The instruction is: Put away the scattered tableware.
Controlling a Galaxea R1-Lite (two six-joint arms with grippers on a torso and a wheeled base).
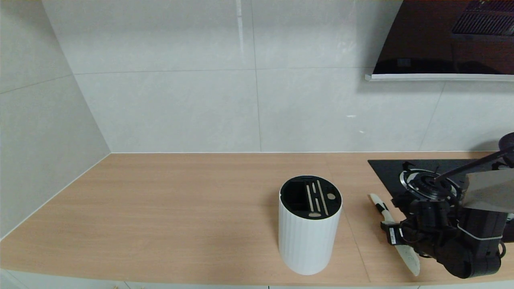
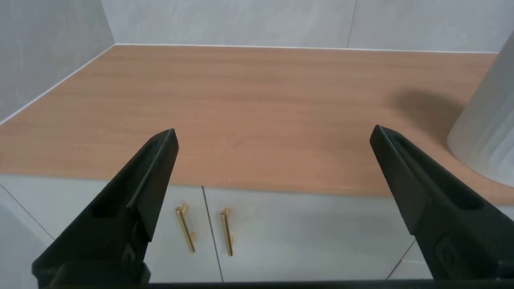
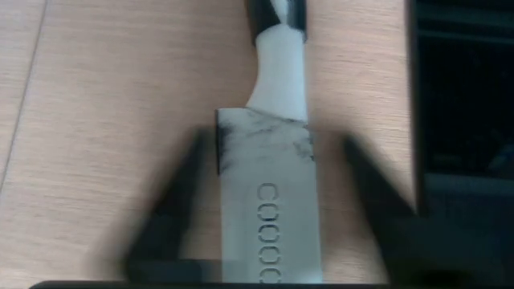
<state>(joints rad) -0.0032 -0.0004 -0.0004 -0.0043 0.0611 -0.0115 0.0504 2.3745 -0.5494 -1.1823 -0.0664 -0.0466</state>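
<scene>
A knife [image 1: 410, 260] with a pale blade and a cream handle [image 1: 377, 202] lies flat on the wooden counter, right of the holder. The holder [image 1: 308, 237] is a white ribbed cylinder with a black slotted top. My right gripper [image 1: 396, 233] hangs low over the knife's middle. In the right wrist view the knife's blade [image 3: 269, 193] runs between the open gripper's [image 3: 273, 213] two fingers [image 3: 170, 213], with a gap on each side. My left gripper [image 2: 273, 140] is open and holds nothing, out past the counter's front edge, with the holder [image 2: 491, 112] off to one side.
A black gas hob [image 1: 391, 172] with a burner ring [image 1: 425, 182] lies close behind the knife at the right. A range hood [image 1: 445, 40] hangs above it. Tiled walls close the back and left. Cabinet doors with gold handles [image 2: 226, 231] are below the counter [image 1: 180, 200].
</scene>
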